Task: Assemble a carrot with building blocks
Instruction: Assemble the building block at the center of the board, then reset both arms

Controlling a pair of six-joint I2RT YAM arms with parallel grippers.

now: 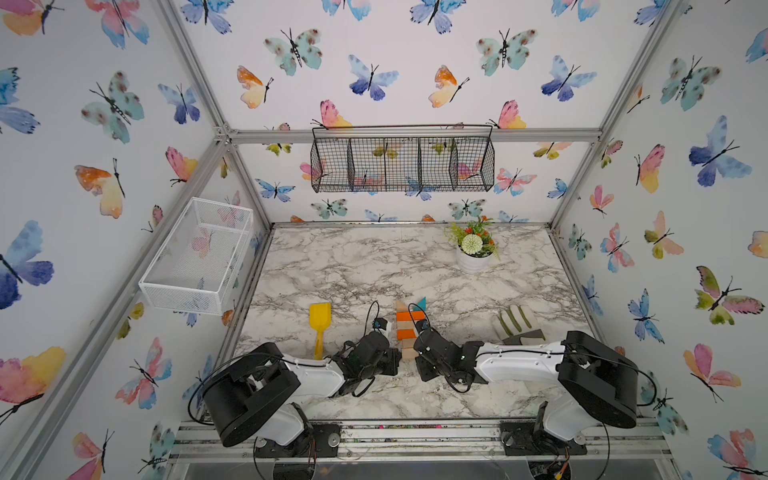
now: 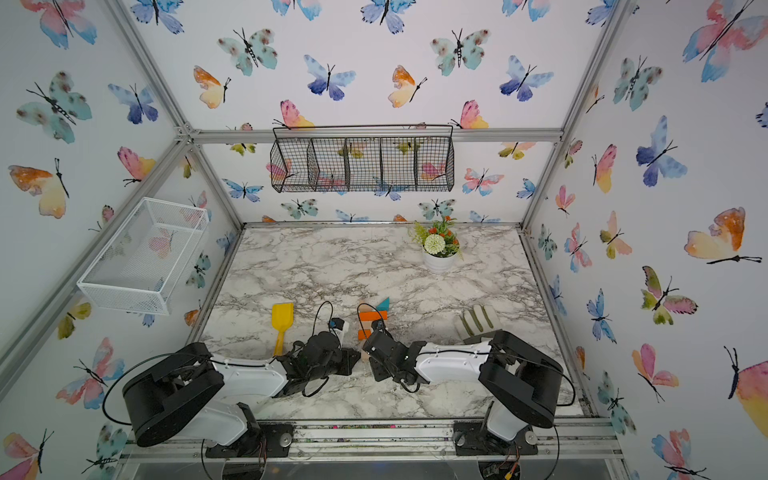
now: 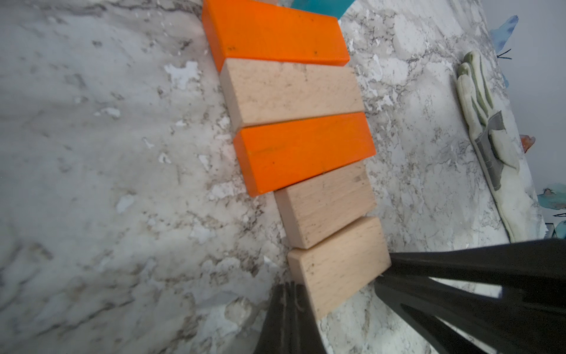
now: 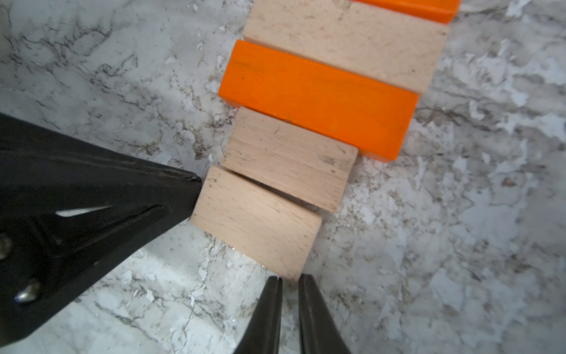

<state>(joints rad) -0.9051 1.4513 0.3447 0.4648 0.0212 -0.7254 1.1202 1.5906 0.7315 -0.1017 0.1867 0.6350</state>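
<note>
Flat orange-and-wood striped carrot point(image 3: 300, 153)

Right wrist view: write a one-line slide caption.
Shut left hand and shut right hand touch the last small wood block at the tapered end of the carrot.

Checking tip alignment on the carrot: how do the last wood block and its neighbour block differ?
Pose: the last wood block sits skewed, a wedge gap opening toward the neighbour block, which lies flush against the orange bar. Contact: the shut left gripper and shut right gripper touch the last wood block; nothing touches the neighbour block. Shared: plain wood, similar size, flat on the marble table.
</note>
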